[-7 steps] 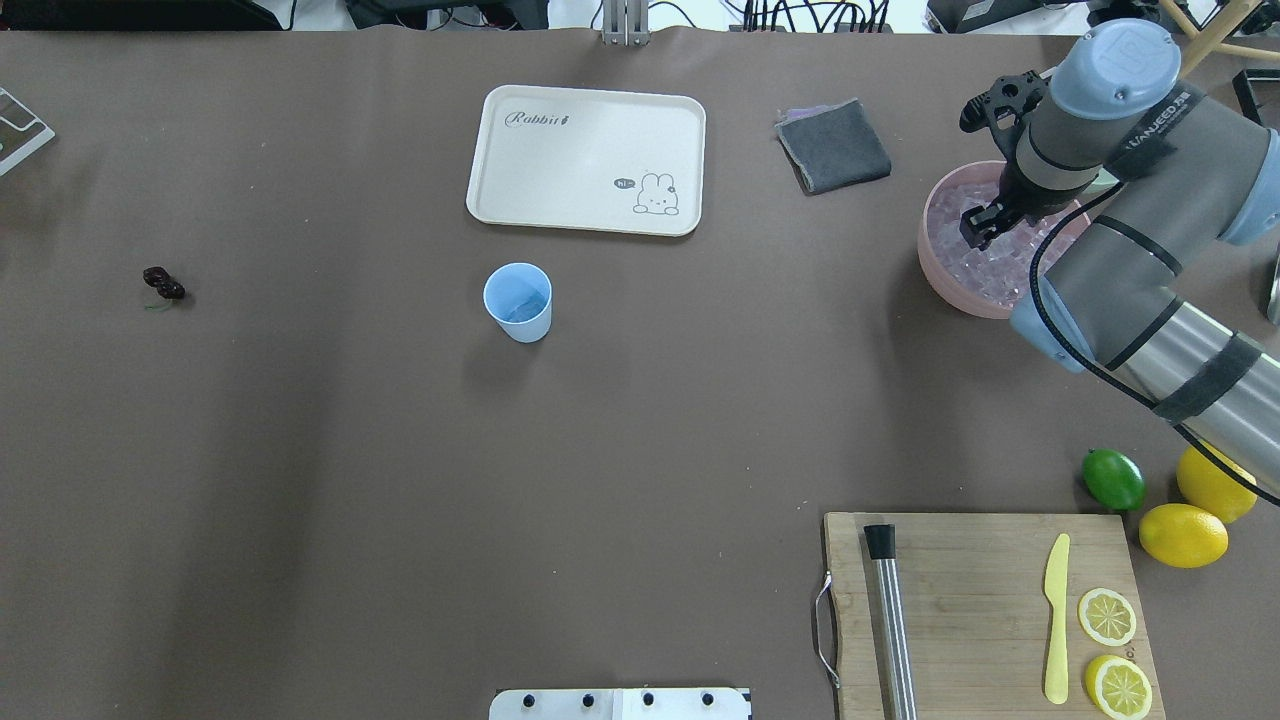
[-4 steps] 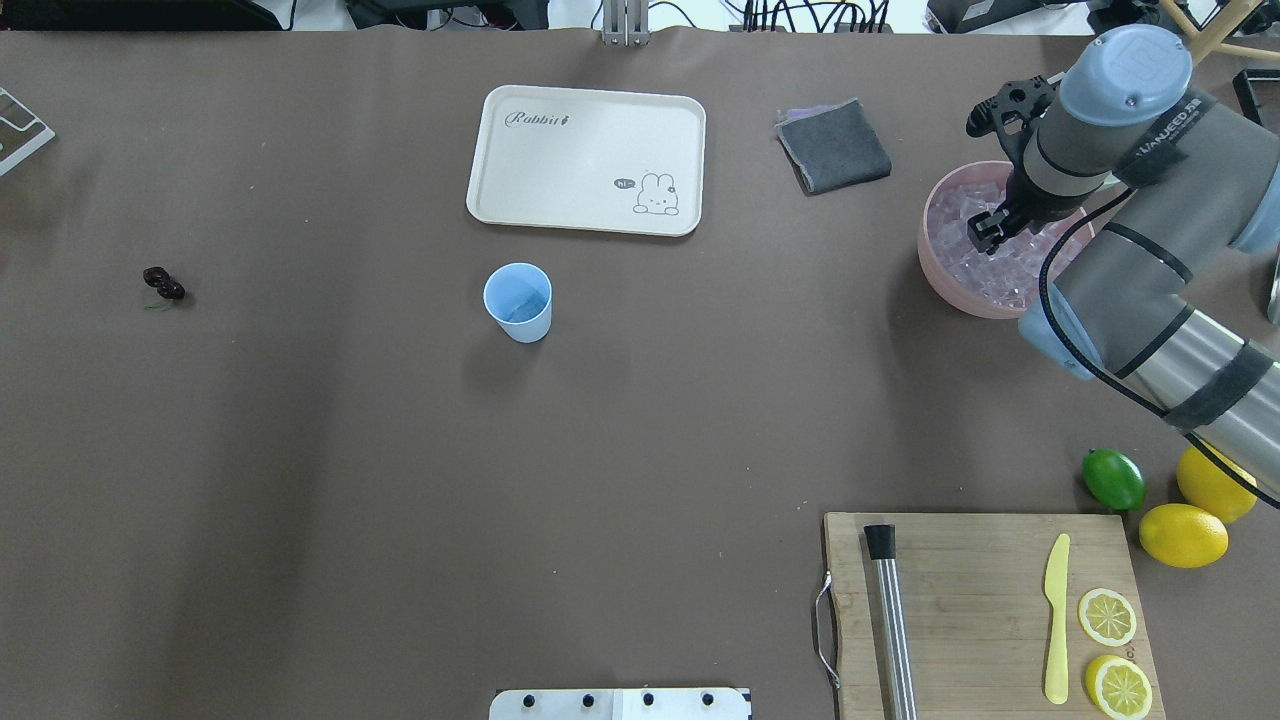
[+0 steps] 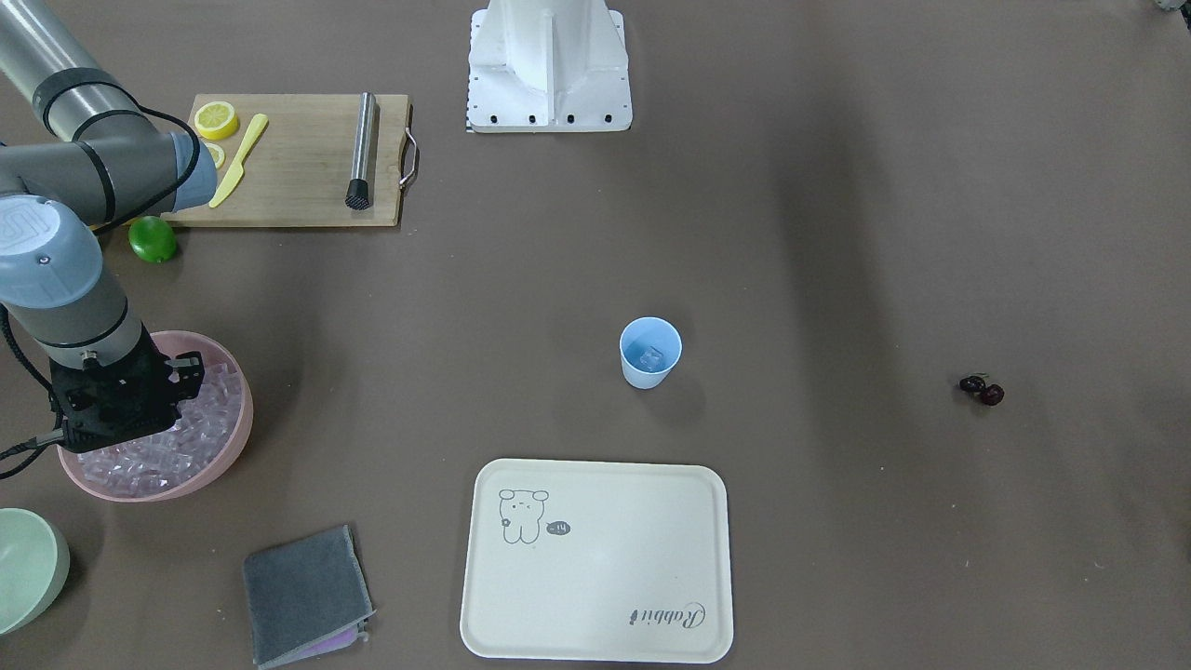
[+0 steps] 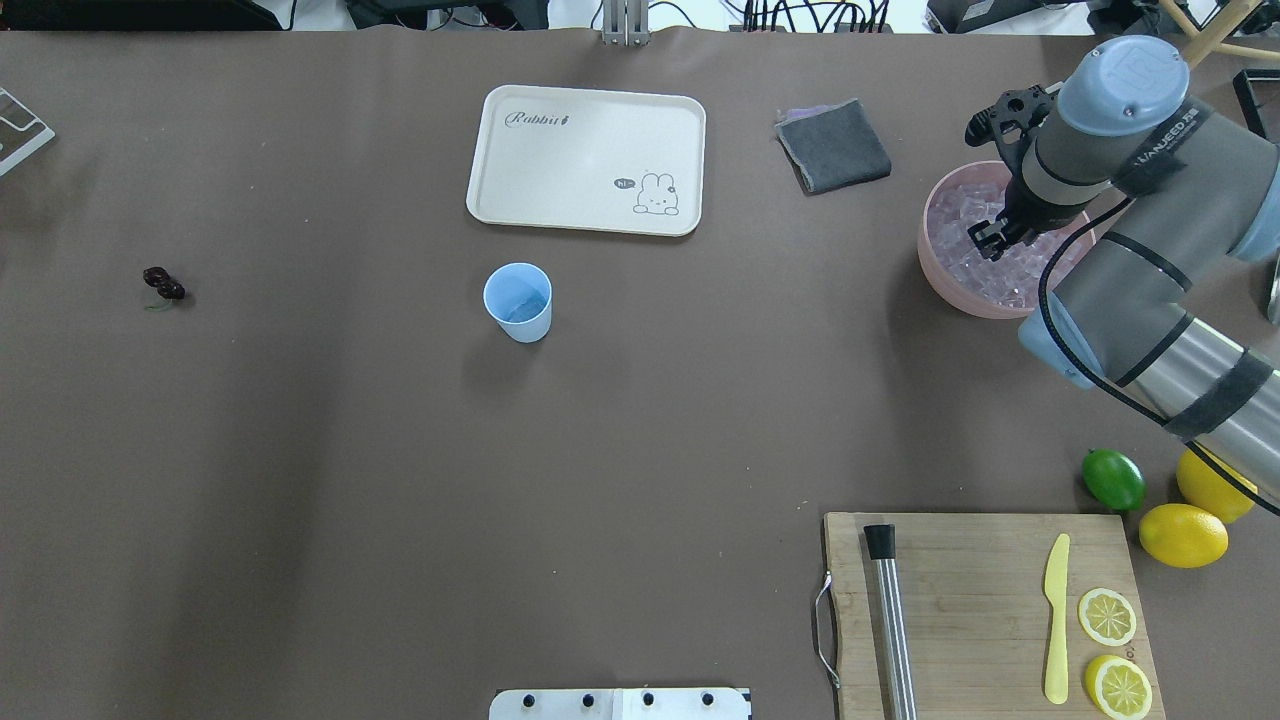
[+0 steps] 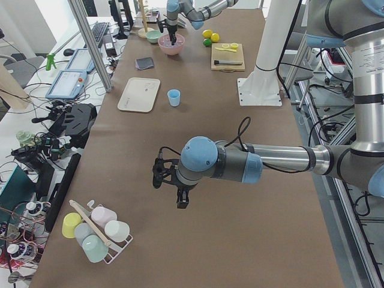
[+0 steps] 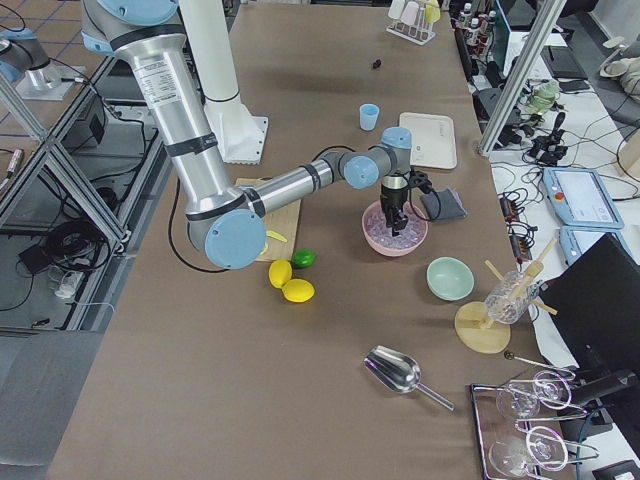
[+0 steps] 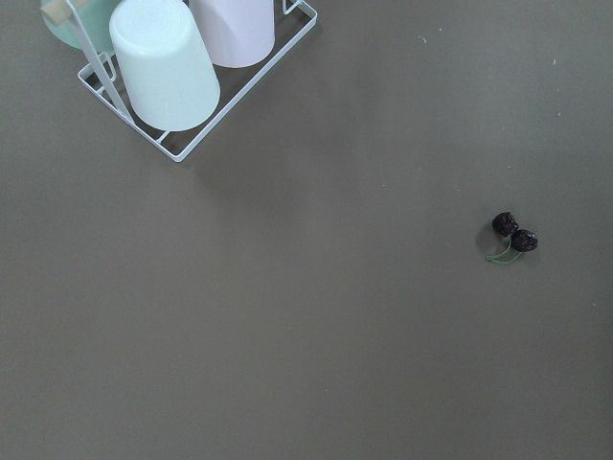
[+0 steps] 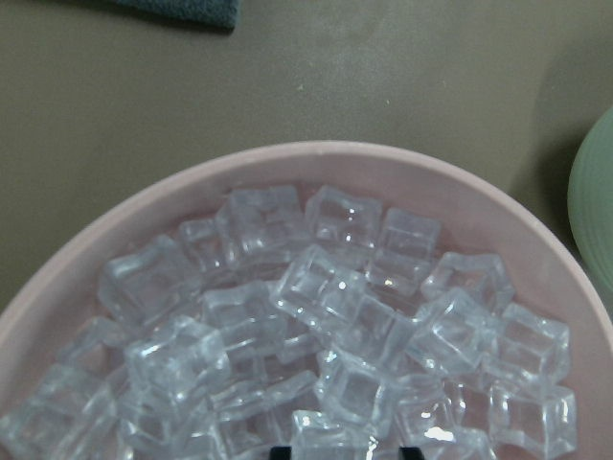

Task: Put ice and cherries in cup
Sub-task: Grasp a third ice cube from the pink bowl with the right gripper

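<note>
Nearest the robot, on its right, a wooden cutting board (image 4: 960, 600) carries a steel muddler (image 4: 890, 620), a yellow knife (image 4: 1056, 620) and two lemon slices (image 4: 1107, 616). Just past its far corner lie a lime (image 4: 1113, 479) and two whole lemons (image 4: 1183, 535). At mid-table the cup (image 4: 518, 301) stands upright with one clear cube visible inside. The cherries (image 4: 163, 283) lie well apart from it, far toward the robot's left. Beyond the fruit, the pink bowl (image 4: 925, 260) holds the ice (image 4: 960, 215) in a heap. The right gripper (image 4: 990, 240) points down into that heap, fingers apart, with a cube between the tips in the wrist view. The right arm's forearm hides the bowl's near right rim from overhead. A pale green bowl (image 3: 28, 568) sits just beyond the pink one. Farthest back are a cream tray (image 4: 585, 160) and a folded grey cloth (image 4: 833, 146). The left gripper (image 5: 182, 201) hangs over the table's left end near a wire rack of tumblers (image 7: 192, 57); whether its fingers are apart cannot be told.
</note>
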### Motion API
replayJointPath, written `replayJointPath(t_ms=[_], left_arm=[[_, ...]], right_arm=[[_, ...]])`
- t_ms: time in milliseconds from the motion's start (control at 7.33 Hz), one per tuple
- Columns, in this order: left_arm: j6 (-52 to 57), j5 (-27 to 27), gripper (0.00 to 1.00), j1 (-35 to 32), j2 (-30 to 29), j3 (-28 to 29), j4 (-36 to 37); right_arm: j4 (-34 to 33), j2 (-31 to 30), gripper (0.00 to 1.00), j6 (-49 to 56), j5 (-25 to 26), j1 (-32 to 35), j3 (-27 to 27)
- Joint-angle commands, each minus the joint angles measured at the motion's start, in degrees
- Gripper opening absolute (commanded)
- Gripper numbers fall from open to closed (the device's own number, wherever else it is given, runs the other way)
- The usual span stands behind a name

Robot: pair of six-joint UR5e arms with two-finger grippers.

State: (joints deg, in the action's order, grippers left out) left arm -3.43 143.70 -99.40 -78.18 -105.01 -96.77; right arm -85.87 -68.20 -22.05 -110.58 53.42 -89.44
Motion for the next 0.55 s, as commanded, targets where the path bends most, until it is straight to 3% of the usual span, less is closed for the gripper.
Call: replayJointPath(t_ms=[0,409], left_arm=[[0.00,0.00,0.98,-0.01,0.04,-0.02,0.00],[0.00,0.00,0.98,0.08,-0.05,0.42,-0.09]], right_arm=[[0.00,0.08,0.42,-0.01,0.01,-0.60,0.31],[-0.17,0.87,0.29,0.16,-0.51,-0.60,-0.38]])
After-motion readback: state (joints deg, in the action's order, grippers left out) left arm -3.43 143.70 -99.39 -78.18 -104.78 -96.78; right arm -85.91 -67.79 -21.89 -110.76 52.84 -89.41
